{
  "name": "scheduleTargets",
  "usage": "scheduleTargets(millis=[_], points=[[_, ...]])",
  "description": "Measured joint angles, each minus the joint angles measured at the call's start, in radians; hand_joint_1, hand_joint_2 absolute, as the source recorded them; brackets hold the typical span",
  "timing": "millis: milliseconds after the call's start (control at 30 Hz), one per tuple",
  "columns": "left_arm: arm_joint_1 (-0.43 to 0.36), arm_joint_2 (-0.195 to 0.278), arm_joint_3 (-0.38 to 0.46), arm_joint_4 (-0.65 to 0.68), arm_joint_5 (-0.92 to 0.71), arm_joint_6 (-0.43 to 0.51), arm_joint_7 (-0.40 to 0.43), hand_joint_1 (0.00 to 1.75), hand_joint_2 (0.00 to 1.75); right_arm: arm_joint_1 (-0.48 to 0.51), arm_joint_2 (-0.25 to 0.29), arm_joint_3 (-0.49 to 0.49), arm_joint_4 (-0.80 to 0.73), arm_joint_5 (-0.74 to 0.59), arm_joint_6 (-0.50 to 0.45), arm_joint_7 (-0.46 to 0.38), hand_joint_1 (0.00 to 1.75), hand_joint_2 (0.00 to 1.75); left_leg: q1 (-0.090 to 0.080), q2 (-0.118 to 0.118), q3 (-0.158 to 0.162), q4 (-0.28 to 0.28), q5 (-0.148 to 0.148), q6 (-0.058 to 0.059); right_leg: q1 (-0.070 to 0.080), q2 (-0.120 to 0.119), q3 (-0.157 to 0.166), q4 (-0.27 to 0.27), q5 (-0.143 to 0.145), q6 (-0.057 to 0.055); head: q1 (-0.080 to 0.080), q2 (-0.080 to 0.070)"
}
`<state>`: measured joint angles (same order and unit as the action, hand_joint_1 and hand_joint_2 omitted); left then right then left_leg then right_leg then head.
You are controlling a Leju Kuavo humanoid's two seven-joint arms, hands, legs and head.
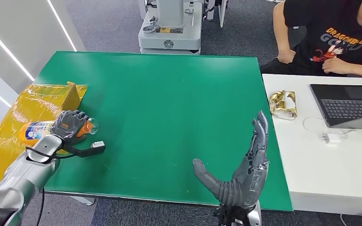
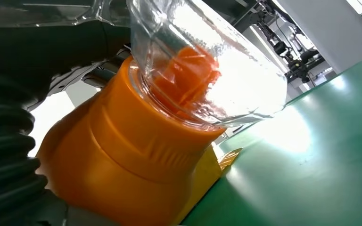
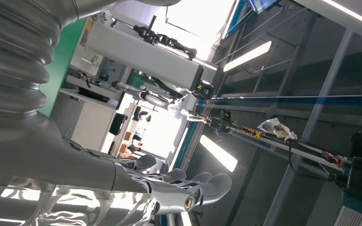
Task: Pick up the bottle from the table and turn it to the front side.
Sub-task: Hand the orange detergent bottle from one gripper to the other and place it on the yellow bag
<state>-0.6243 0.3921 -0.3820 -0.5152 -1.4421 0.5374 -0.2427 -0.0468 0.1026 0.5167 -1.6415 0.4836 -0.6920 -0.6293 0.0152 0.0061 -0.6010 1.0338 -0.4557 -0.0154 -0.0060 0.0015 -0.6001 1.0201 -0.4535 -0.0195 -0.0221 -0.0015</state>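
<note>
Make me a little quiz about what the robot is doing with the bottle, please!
1. True or false: the left hand holds the bottle.
2. Which colour is the table under the robot's arms? A) red B) green C) blue
3. Fill in the gap: the right hand holds ____, with its fingers apart.

Key:
1. True. The hand wraps around the orange bottle near its clear cap, at the table's left edge by the yellow bag.
2. B, green.
3. Nothing. It is raised above the table's near edge, not touching the bottle.
</note>
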Motion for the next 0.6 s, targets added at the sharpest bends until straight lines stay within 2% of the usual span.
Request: scheduleTargets(millis=[167,200,300,333,600], points=[[0.006,0.0,-0.006,0.002,0.007,0.002,-0.053,1.75,1.75,0.0,0.0,0.0,0.001,-0.01,0.0,-0.003,0.0,1.75,0.0,0.0,0.0,0.0,0.0,0.0,0.0,0.0,0.0,0.0,0.0,0.0,0.0,0.0],[0.008,0.0,-0.011,0.002,0.006,0.003,-0.061,1.43,1.75,0.0,0.0,0.0,0.002,-0.012,0.0,-0.003,0.0,1.75,0.0,0.0,0.0,0.0,0.0,0.0,0.0,0.0,0.0,0.0,0.0,0.0,0.0,0.0],[0.013,0.0,-0.023,0.003,-0.004,0.001,-0.076,0.12,1.75,-0.002,0.0,0.001,0.008,-0.019,0.0,-0.003,0.0,1.75,0.0,0.0,0.0,0.0,0.0,0.0,0.0,0.0,0.0,0.0,0.0,0.0,0.0,0.0],[0.014,-0.002,-0.027,0.003,-0.01,-0.005,-0.072,0.0,1.75,-0.003,0.0,0.002,0.009,-0.02,0.0,-0.003,0.0,1.75,0.0,0.0,0.0,0.0,0.0,0.0,0.0,0.0,0.0,0.0,0.0,0.0,0.0,0.0],[-0.002,-0.013,-0.058,0.01,-0.026,-0.116,-0.018,0.0,1.75,-0.008,0.0,0.009,0.017,-0.011,0.0,-0.001,0.0,1.75,0.0,-0.001,0.001,0.0,0.0,0.0,0.0,-0.001,0.001,0.0,0.0,0.0,0.0,0.0]])
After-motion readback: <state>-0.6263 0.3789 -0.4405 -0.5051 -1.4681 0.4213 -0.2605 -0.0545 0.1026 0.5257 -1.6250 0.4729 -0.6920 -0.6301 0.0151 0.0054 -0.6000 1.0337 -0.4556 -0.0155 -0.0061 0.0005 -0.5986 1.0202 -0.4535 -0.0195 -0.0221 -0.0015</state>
